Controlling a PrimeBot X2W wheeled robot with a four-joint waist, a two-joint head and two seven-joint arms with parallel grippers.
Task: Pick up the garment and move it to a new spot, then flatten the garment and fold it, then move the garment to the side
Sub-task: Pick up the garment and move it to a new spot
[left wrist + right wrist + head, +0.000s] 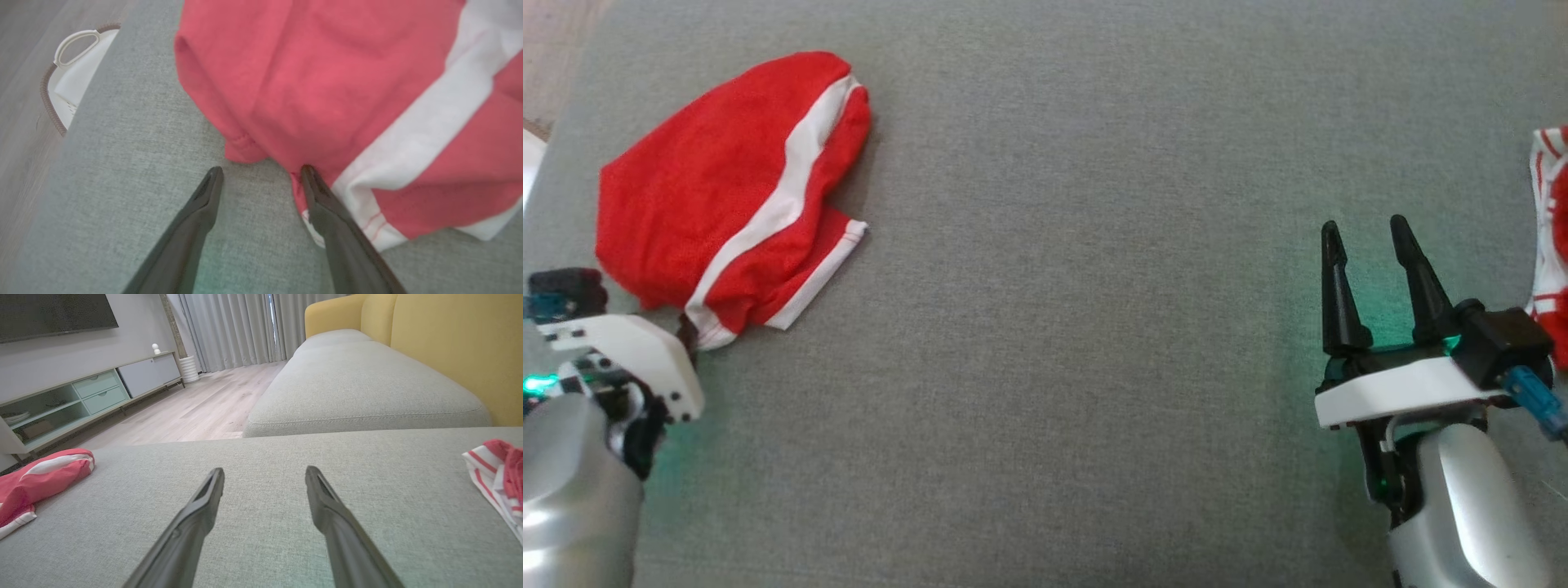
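Both jaws gape empty — left gripper (261,169) at the hem of the garment (727,188), upper left, right gripper (1364,224) lower right — so we risk pinching one layer, or the cushion (1054,327), when closing.

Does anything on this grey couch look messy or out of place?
The red garment with a white stripe lies bunched, not flat, at the left. A red-and-white striped cloth sits crumpled at the right edge.

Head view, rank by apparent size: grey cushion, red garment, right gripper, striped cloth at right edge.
1. grey cushion
2. red garment
3. right gripper and striped cloth: unranked; cloth cropped by frame, gripper nearer camera.
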